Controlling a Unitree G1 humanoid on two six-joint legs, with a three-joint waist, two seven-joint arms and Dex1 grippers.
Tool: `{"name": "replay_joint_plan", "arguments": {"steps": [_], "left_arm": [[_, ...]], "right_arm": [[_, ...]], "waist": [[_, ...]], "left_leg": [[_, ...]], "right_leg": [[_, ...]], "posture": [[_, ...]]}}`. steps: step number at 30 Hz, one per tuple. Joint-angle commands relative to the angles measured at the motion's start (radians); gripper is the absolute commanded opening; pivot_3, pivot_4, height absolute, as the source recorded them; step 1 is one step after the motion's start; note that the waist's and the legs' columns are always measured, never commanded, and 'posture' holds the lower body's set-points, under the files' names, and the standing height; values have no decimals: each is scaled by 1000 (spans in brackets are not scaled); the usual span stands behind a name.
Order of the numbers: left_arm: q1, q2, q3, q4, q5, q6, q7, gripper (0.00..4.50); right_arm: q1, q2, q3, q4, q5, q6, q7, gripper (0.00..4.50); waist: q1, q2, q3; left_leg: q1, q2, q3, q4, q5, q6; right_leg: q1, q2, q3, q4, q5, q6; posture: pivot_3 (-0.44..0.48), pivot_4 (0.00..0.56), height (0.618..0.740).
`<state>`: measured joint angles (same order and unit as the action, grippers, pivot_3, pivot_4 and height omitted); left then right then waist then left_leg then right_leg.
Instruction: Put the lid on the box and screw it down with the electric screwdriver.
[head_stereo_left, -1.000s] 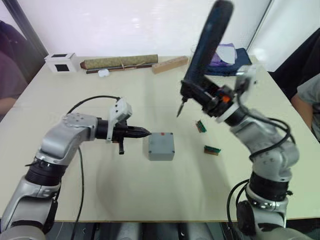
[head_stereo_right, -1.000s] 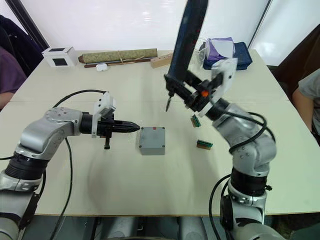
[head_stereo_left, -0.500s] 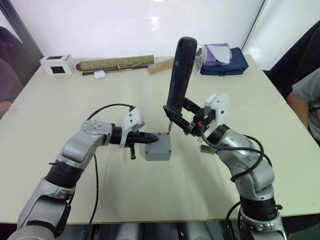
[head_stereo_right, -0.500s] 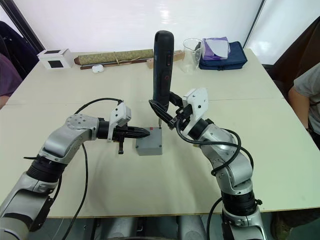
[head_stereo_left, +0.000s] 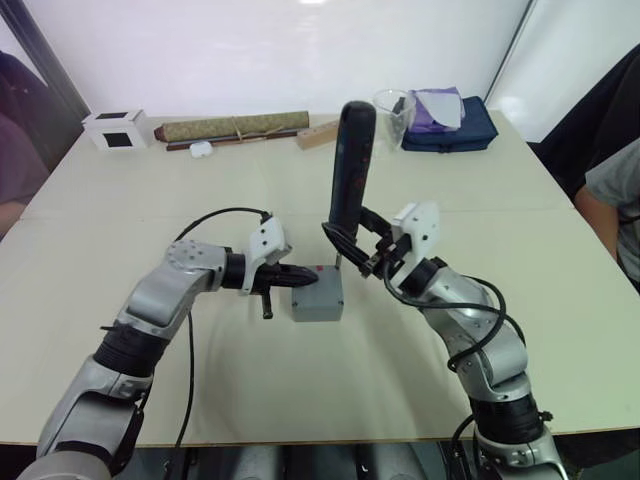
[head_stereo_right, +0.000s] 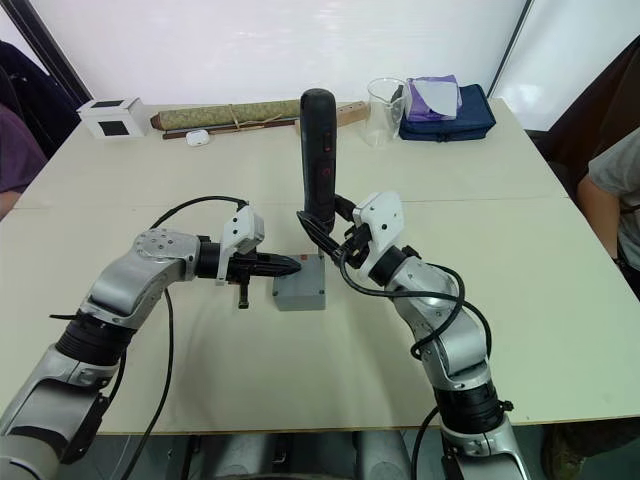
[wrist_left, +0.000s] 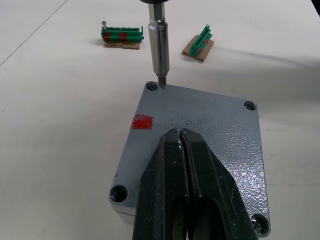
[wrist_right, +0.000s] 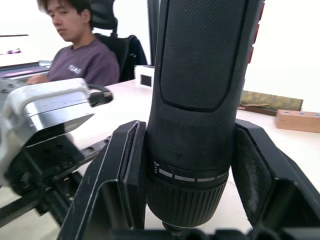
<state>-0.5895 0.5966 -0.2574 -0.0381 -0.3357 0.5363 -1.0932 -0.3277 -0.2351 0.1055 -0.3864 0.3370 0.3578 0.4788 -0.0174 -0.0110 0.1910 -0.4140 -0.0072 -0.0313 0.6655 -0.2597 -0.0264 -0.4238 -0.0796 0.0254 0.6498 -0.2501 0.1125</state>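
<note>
Step in hand: screwing-down, judged from the lid already seated on the box and the bit arriving at a corner hole.
Table: pale top carrying everything below.
Right gripper: fingers clamped around the lower body of the electric screwdriver, holding it upright just beside the box's far corner.
Left gripper: fingers pressed together, empty, tips laid on top of the lid as if to steady the box.
Electric screwdriver: thick black textured cylinder, taller than the box is wide, rising above the right gripper; a marked collar ring shows near its lower end in the right wrist view.
Box: small grey cast-metal enclosure directly below the left gripper's tips and just beside the right gripper.
Lid: speckled grey plate flush on the box, a red patch near one edge; one of the corner holes near the left gripper appears to hold a screw, though this is hard to confirm.
Bit: slim metal shaft, tip touching or just at the rim of the far corner hole.
Terminal blocks: two green blocks on brown bases, lying to the right of the box, under the right gripper and arm.
Next move, judged: centre the tip in that hole, keep the tool vertical, press down and drive, the left gripper bracing the box against turning.
</note>
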Motion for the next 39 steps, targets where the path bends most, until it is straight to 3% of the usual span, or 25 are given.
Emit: {"name": "replay_joint_plan", "arguments": {"steps": [1,17,27,39], "left_arm": [[14,11,-10,-2,17,19,-5,0],[19,13,-11,-19,16,34,-4,0],[34,15,-19,-29,26,40,-4,0],[45,16,-18,-31,37,36,-7,0]], "right_arm": [[-21,10,7,-9,-13,-58,9,2072],[20,-26,40,59,-72,-83,36,2072],[51,-69,65,104,-99,28,19,2072],[76,-69,86,118,-105,18,25,2072]], "waist": [[0,0,0],[0,0,0],[3,-3,-6],[4,-5,-16]], "left_leg": [[0,0,0,0,0,0],[3,0,0,0,0,0],[24,1,-1,-4,-1,2],[24,1,-1,-4,-2,2]], "right_leg": [[0,0,0,0,0,0],[4,0,0,0,0,0],[26,0,-1,-6,-4,-3],[26,0,-1,-6,-3,-2]], "posture": [[0,150,740],[0,150,740],[0,150,740],[0,150,740]]}}
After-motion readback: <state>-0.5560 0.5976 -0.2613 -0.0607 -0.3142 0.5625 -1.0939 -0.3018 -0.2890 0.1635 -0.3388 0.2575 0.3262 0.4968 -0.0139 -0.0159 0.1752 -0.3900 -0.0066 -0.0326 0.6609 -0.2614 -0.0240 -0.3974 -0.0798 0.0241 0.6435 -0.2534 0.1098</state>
